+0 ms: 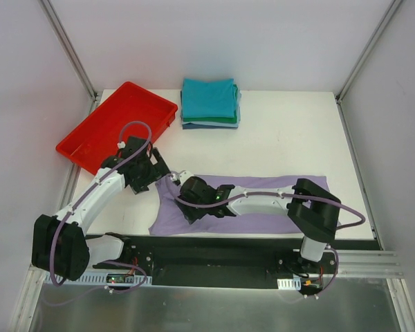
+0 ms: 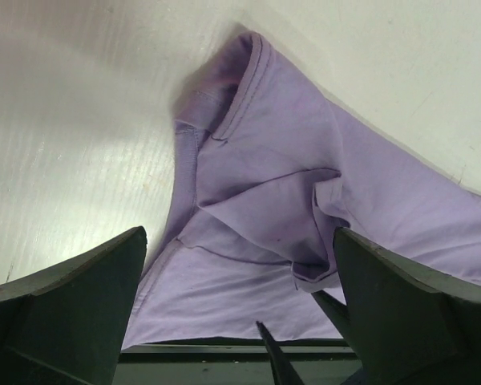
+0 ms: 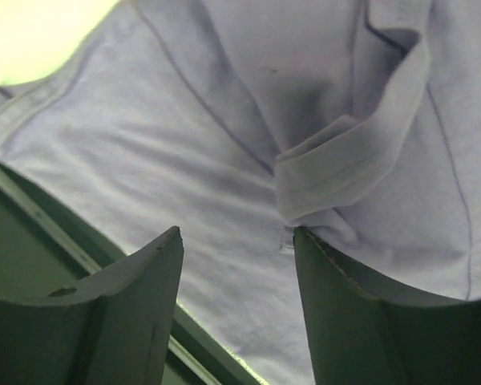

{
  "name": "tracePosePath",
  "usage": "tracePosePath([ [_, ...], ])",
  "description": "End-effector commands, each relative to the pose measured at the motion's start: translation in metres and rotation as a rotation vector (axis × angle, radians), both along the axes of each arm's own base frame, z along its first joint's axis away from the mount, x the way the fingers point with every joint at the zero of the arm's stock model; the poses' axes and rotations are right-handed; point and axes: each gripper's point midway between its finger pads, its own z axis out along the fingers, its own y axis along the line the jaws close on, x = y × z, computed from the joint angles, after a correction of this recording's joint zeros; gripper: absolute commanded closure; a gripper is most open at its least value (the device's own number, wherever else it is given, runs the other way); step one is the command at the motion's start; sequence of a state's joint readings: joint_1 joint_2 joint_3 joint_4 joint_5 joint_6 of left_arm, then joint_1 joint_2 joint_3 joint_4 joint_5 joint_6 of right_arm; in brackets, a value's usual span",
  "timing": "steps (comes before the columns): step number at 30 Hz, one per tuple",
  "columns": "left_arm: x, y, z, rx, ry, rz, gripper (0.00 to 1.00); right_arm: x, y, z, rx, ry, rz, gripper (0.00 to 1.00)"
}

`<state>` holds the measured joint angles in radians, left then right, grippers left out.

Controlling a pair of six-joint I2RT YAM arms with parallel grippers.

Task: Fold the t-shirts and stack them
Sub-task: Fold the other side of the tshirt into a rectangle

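The lavender t-shirt (image 1: 263, 207) lies crumpled and unfolded along the table's near edge. A stack of folded t-shirts (image 1: 209, 102), teal on top with green, light-blue and navy under it, sits at the back centre. My left gripper (image 1: 154, 171) is open just above the shirt's left end; in the left wrist view (image 2: 239, 237) its jaws stand wide over the lavender shirt's (image 2: 264, 200) collar and rumpled folds. My right gripper (image 1: 188, 207) is open and low over the shirt's left part; the right wrist view (image 3: 237, 234) shows a folded hem (image 3: 349, 172) by its right finger.
A red plastic tray (image 1: 97, 131) stands at the back left, close behind the left arm. The black base rail (image 1: 221, 252) runs along the table's near edge under the shirt's hem. Walls enclose the table on the left, right and back.
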<state>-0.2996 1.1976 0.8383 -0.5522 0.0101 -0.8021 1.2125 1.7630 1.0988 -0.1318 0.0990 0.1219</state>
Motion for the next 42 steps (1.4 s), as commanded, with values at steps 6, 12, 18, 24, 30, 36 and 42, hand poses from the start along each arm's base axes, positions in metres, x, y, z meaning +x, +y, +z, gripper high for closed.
tracePosePath([
  [6, 0.002, 0.002, 0.000, -0.019, -0.014, 0.000, 0.01, 0.026, -0.019, -0.012, -0.172, -0.091, -0.111, 0.48],
  [12, 0.002, 0.004, -0.002, -0.015, -0.011, -0.001, 0.01, 0.029, -0.033, -0.017, -0.232, -0.102, -0.147, 0.65],
  [18, 0.003, -0.001, -0.001, -0.034, -0.011, -0.022, 0.01, 0.033, -0.035, -0.009, -0.212, -0.120, -0.175, 0.86],
  [24, 0.004, -0.020, 0.001, -0.123, -0.008, -0.074, 0.01, 0.033, -0.037, 0.012, -0.157, -0.146, -0.168, 0.98],
  [30, 0.008, -0.054, -0.004, -0.193, 0.012, -0.121, 0.10, 0.028, -0.050, 0.015, -0.146, -0.140, -0.155, 0.99],
  [36, 0.020, -0.085, -0.013, -0.199, 0.073, -0.165, 0.23, 0.025, -0.051, 0.005, -0.149, -0.122, -0.147, 1.00],
  [42, 0.017, -0.108, -0.034, -0.182, 0.150, -0.223, 0.45, 0.022, -0.052, 0.001, -0.140, -0.116, -0.143, 1.00],
])
